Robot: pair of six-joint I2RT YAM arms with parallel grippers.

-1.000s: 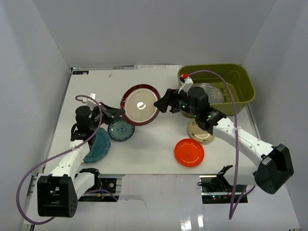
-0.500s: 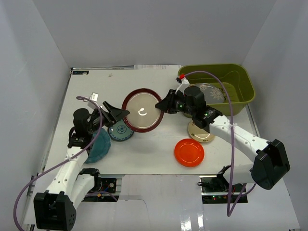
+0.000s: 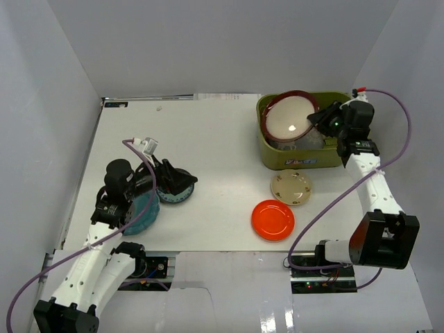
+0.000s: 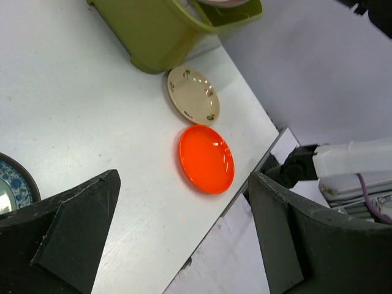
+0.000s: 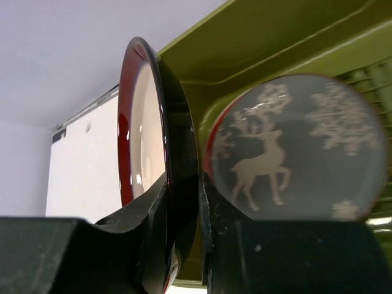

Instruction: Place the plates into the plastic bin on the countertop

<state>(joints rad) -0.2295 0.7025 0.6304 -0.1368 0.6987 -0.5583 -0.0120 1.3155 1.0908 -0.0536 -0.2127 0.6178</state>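
Observation:
My right gripper [image 3: 318, 120] is shut on the rim of the maroon-rimmed cream plate [image 3: 289, 116], which stands tilted on edge over the left part of the olive-green plastic bin [image 3: 305, 161]. In the right wrist view the plate [image 5: 142, 122] is pinched between the fingers [image 5: 223, 220]. A grey reindeer-patterned plate [image 5: 300, 147] lies in the bin [image 5: 275, 37], with a red rim showing behind it. My left gripper [image 3: 183, 182] stands open and empty above the small blue-green plate [image 3: 172, 190]. The teal plate [image 3: 143, 211] lies partly under the left arm.
On the white countertop [image 3: 208, 139] in front of the bin lie the small cream plate [image 3: 291, 187] and the orange plate [image 3: 272, 219]. The left wrist view shows both, cream [image 4: 193, 95] and orange [image 4: 206, 158], near the counter's front edge. Pale grey walls enclose the counter.
The left gripper let go of the maroon-rimmed plate, opened and moved up and slightly toward the front. The right gripper shut on the plate and carried it from mid-counter to over the bin.

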